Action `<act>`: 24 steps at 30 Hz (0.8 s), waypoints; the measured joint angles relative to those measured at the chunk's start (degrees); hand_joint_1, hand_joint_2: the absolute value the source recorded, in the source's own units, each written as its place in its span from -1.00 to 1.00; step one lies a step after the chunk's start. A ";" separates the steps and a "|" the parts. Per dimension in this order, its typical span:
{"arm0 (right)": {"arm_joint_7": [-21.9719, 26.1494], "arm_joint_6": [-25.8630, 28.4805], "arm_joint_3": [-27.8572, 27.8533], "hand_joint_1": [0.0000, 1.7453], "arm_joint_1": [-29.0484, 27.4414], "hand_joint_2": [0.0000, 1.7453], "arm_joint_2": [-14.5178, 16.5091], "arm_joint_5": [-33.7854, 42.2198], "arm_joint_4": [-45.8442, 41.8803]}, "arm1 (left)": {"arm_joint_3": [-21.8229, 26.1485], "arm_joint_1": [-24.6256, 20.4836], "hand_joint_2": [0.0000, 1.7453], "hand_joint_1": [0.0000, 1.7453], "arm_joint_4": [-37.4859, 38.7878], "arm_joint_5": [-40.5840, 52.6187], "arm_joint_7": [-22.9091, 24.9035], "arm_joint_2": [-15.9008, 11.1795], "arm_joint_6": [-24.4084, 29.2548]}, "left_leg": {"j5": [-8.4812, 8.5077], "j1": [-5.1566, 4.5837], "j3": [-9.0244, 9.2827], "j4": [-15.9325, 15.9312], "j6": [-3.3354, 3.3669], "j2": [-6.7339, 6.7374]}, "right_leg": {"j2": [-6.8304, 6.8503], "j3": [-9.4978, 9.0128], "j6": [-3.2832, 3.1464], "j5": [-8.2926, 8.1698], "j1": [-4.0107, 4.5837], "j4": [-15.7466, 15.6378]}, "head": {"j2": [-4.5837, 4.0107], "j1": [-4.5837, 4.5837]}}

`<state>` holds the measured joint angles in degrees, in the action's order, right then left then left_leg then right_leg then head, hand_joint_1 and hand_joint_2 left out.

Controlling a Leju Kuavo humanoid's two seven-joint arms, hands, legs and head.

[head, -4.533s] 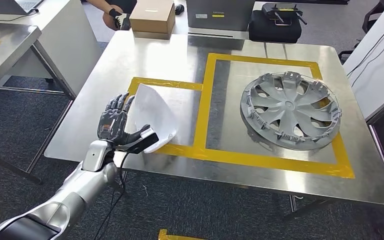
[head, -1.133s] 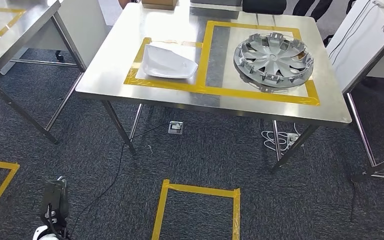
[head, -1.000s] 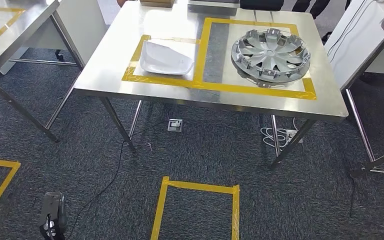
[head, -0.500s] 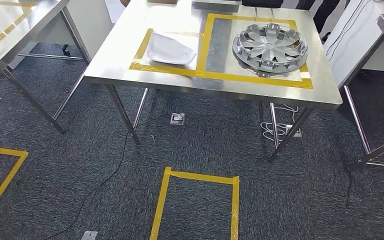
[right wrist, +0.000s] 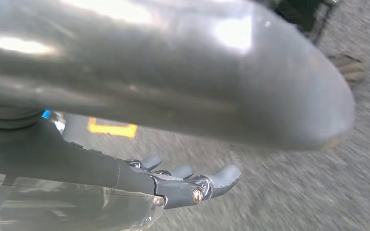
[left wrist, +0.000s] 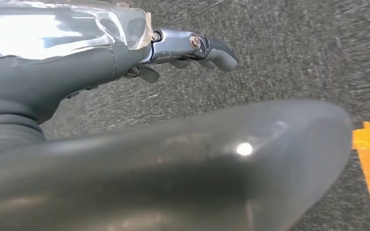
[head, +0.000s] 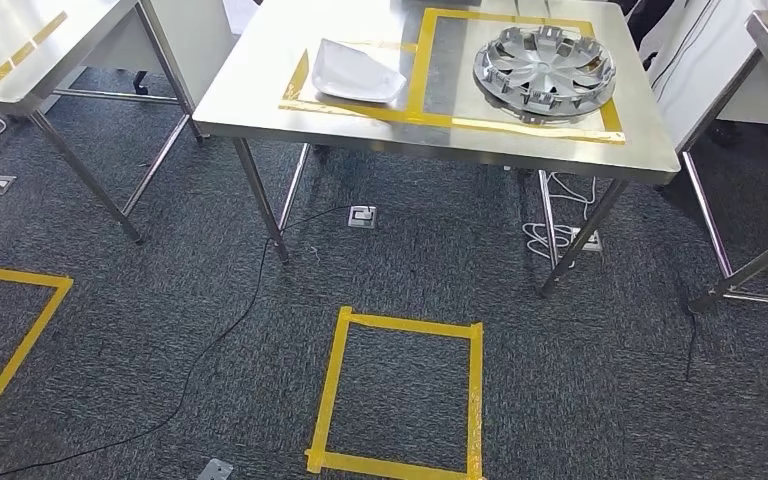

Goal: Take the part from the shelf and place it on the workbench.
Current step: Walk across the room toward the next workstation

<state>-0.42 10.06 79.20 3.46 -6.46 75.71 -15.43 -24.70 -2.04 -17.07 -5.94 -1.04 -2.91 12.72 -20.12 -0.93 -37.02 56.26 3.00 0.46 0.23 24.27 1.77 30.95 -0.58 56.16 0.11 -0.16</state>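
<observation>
Dark grey carpet floor, yellow tape squares on it, black cable, steel table legs, floor sockets.

No legible text, label, brand, number or sign is to be found in any view.
</observation>
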 joint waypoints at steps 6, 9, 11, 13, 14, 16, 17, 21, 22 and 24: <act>1.51 2.13 0.83 -1.00 -0.03 -1.00 -0.30 -1.50 0.35 | -1.35 0.35 -1.00 -1.00 0.66 -0.40 -1.56 0.06 0.09 | -5.81 0.92 -2.54 4.63 -2.58 -0.34 | 0.30 2.49 -2.49 -2.87 -0.32 -2.27 | 0.00 0.02; 1.55 2.09 0.90 -1.00 -0.05 -1.00 -0.34 -1.63 0.39 | -1.88 0.28 -1.00 -1.00 0.91 -0.44 -1.88 0.01 -0.06 | -11.74 1.62 -3.87 15.64 -3.73 -0.38 | 0.37 5.43 -2.42 -5.30 -0.35 -1.85 | 0.00 -0.02; 1.60 1.56 0.93 -1.00 -0.07 -1.00 -0.35 -1.53 0.40 | -2.20 0.21 -1.00 -1.00 0.97 -0.40 -1.94 0.01 -0.15 | -8.89 2.13 -1.52 16.99 -4.14 -0.38 | 0.39 7.69 -1.97 -6.63 -0.50 -1.06 | 0.00 -0.03; 1.70 0.66 0.94 -1.00 -0.05 -1.00 -0.46 -1.35 0.41 | -2.53 -0.03 -1.00 -1.00 0.99 -0.37 -2.01 0.01 -0.19 | -7.47 2.43 4.76 10.53 -4.32 -0.46 | 0.38 9.88 -1.26 -7.67 -0.64 0.04 | 0.00 -0.07; 1.77 0.24 0.95 -1.00 -0.04 -1.00 -0.53 -1.27 0.41 | -2.70 -0.22 -1.00 -1.00 1.00 -0.38 -2.11 0.01 -0.18 | -8.47 2.38 7.98 6.14 -4.09 -0.57 | 0.38 10.53 -0.82 -8.10 -0.63 0.43 | 0.00 -0.03; 1.93 -0.31 0.95 -1.00 0.02 -1.00 -0.69 -1.16 0.44 | -2.99 -0.48 -1.00 -1.00 1.04 -0.44 -2.31 0.03 -0.20 | -10.71 1.90 11.18 0.58 -3.19 -0.73 | 0.50 10.99 0.03 -9.20 -0.60 0.53 | 0.00 -0.01; 1.99 -0.50 0.95 -1.00 0.02 -1.00 -0.75 -1.09 0.47 | -3.15 -0.50 -1.00 -1.00 1.08 -0.49 -2.42 0.04 -0.20 | -10.59 1.68 11.07 -0.02 -2.49 -0.71 | 0.56 11.00 0.48 -9.84 -0.63 0.29 | 0.00 0.04; 2.01 -0.66 0.96 -1.00 -0.28 -1.00 -0.98 -0.88 0.76 | -3.84 -0.44 -1.00 -1.00 1.42 -0.96 -2.96 0.09 -0.13 | -7.20 1.67 8.03 -0.56 -0.11 -0.16 | 0.27 13.28 0.03 -4.90 -0.87 4.90 | 0.00 0.19; 2.00 -0.70 0.96 -1.00 -0.24 -1.00 -1.00 -1.01 0.84 | -3.91 -0.41 -1.00 -1.00 1.44 -1.16 -3.06 0.11 -0.09 | -6.30 1.53 6.93 -0.55 0.16 -0.14 | 0.21 14.22 -0.42 -1.72 -0.83 8.48 | 0.00 0.25; 1.99 -0.83 0.97 -1.00 -0.01 -1.00 -1.08 -1.28 0.98 | -4.05 -0.36 -1.00 -1.00 1.48 -1.51 -3.15 0.16 0.04 | -4.56 1.25 4.85 -0.42 0.26 -0.07 | 0.15 15.05 -0.33 1.78 -0.83 15.53 | 0.00 0.27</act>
<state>1.57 9.23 80.17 3.44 -7.54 74.43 -14.45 -28.75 -2.40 -15.59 -7.45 -4.19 -2.75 12.76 -24.69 0.32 -32.17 55.85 3.26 0.39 0.39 39.32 1.44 32.72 -1.41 71.69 0.11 0.12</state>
